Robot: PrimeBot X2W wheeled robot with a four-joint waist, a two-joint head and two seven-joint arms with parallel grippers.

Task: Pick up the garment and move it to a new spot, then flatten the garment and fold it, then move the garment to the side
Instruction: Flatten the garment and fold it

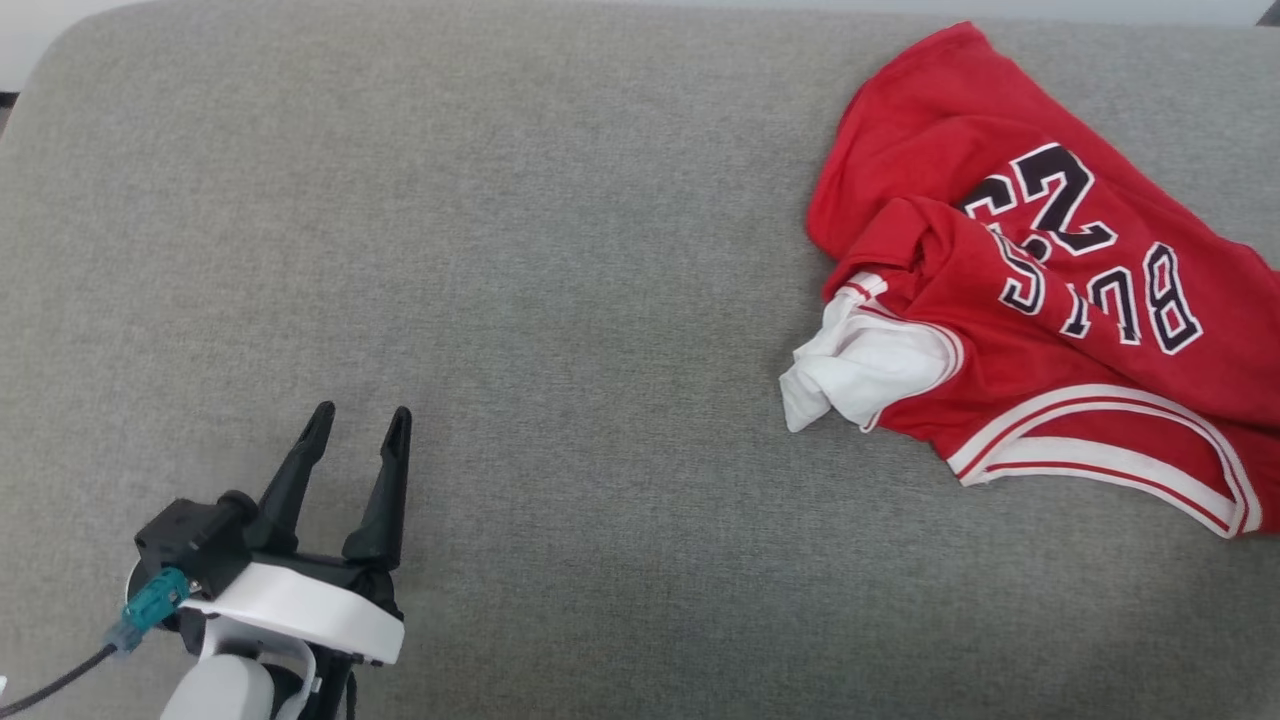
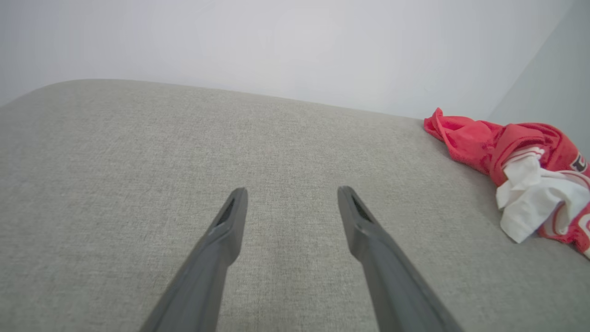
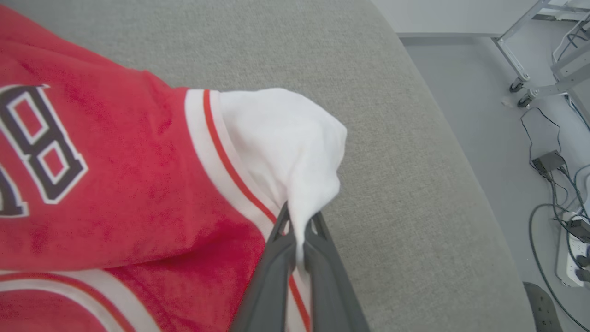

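Left gripper [image 1: 361, 412]: two long black fingers [image 1: 385, 490], broad at the root and tapering to narrow tips, matte dark grey up close, each with a slim dark slot on its inner face just behind the tip. Behind the fingers, a boxy black block [image 1: 190, 540]. Under that, a glossy white curved shell [image 1: 300, 610]. Left of the shell, a teal connector [image 1: 155, 600] feeding a thin dark cable [image 1: 60, 682]. Further back, a pale rounded forearm [image 1: 225, 692]. Right gripper [image 3: 299, 221]: same dark grey, with open cut-outs near the tips.
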